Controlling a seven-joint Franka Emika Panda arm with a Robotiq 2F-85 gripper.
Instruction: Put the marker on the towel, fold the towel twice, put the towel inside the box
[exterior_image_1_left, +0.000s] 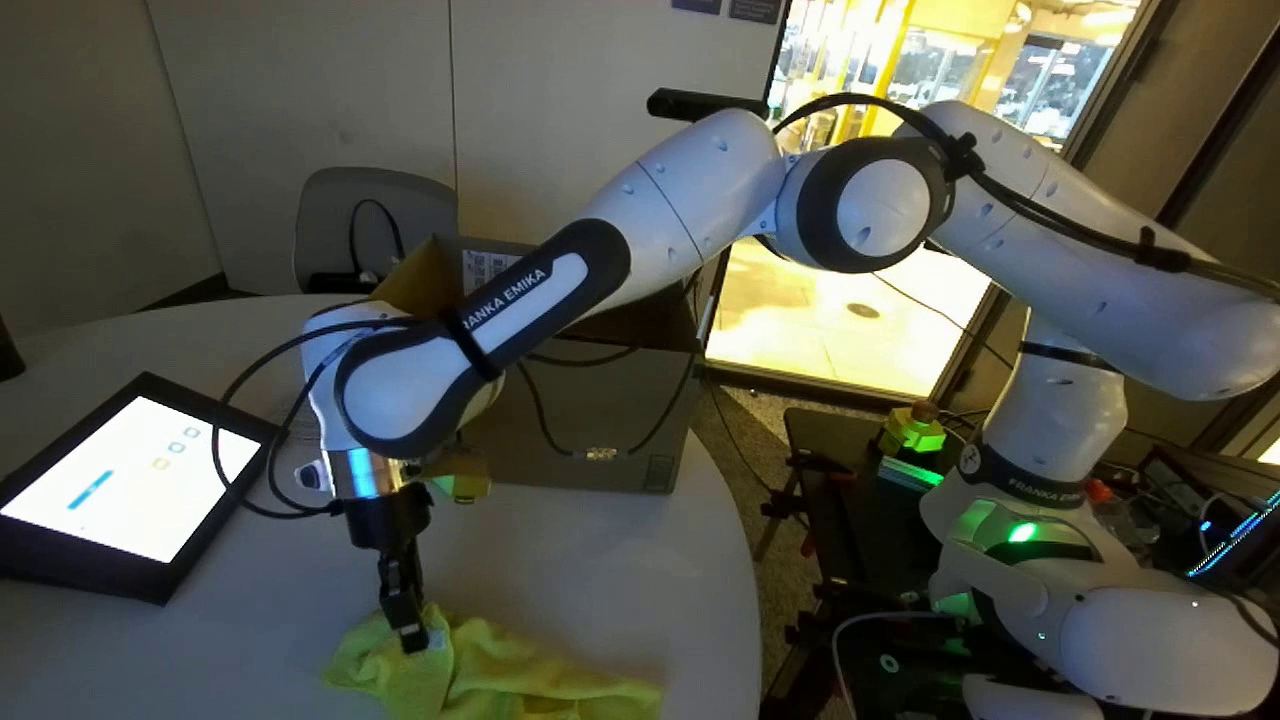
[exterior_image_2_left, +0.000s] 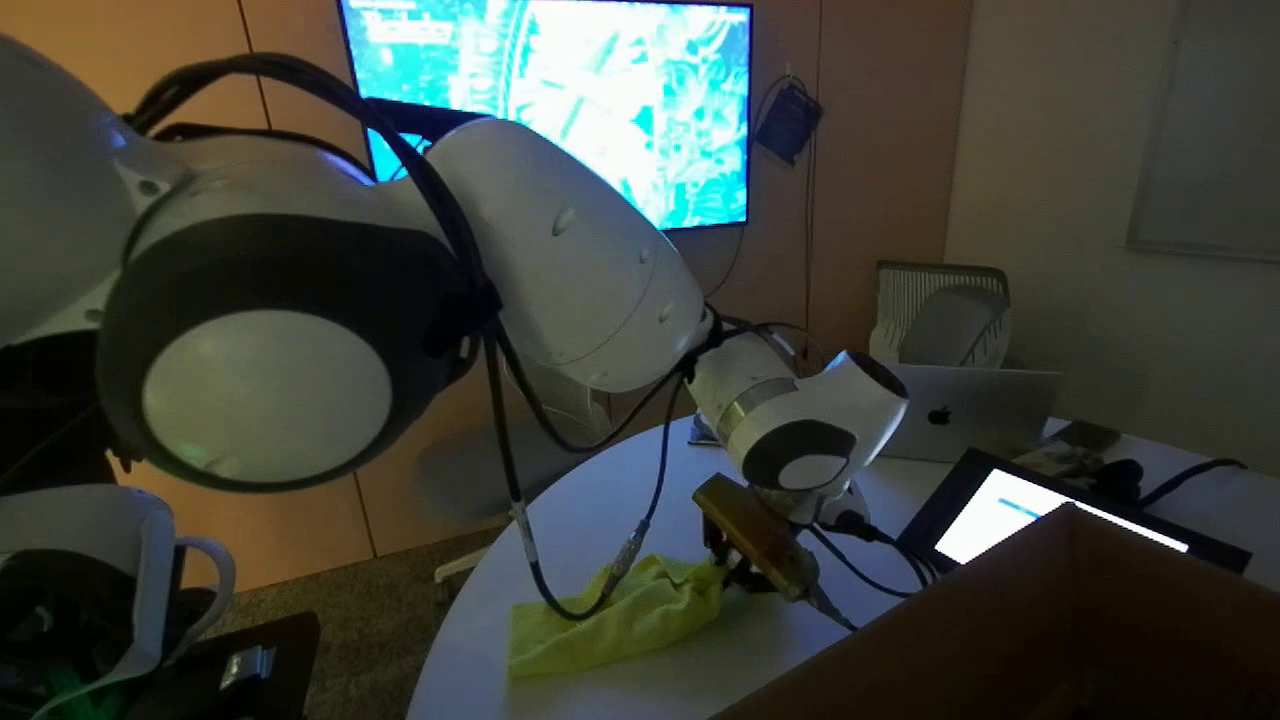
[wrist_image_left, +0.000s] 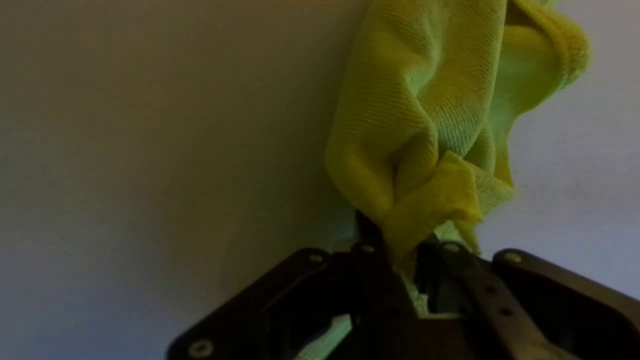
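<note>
The yellow-green towel lies bunched and folded on the white table, and it also shows in an exterior view and in the wrist view. My gripper points down at one end of the towel. In the wrist view the gripper is shut on the towel, with cloth pinched and gathered between its fingers. The brown cardboard box stands open on the table behind the arm, with a white label on an inner flap; it also shows in an exterior view. The marker is not visible.
A black-framed tablet with a bright screen stands on the table beside the arm. A laptop stands behind the tablet. Cables hang from the arm over the table. The round table's edge passes close to the towel.
</note>
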